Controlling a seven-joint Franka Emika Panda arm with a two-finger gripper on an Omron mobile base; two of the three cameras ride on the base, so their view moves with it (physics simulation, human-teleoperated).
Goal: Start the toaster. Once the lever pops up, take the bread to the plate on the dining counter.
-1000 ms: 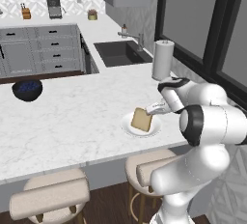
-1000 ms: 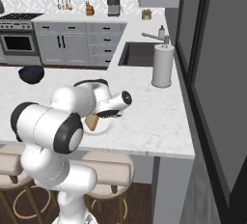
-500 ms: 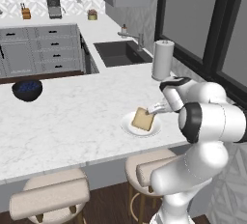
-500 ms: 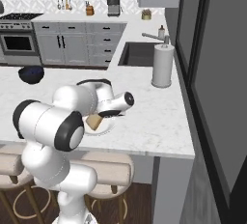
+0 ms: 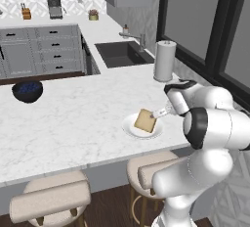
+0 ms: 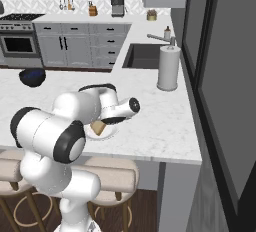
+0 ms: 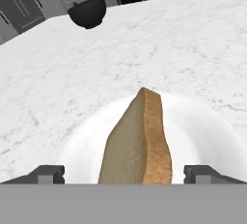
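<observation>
Tan bread [image 5: 145, 121] lies on the white plate [image 5: 132, 130] at centre right of the left base view, on the dining counter [image 5: 73, 123]. In the right base view the arm partly covers it (lower left). In the hand view the gripper [image 7: 124, 174] is spread wide, its fingertips clear of the slice.

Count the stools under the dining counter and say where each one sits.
2 in the left base view: one stool at lower left, another stool beside the robot's body below the plate. More may be hidden.
</observation>
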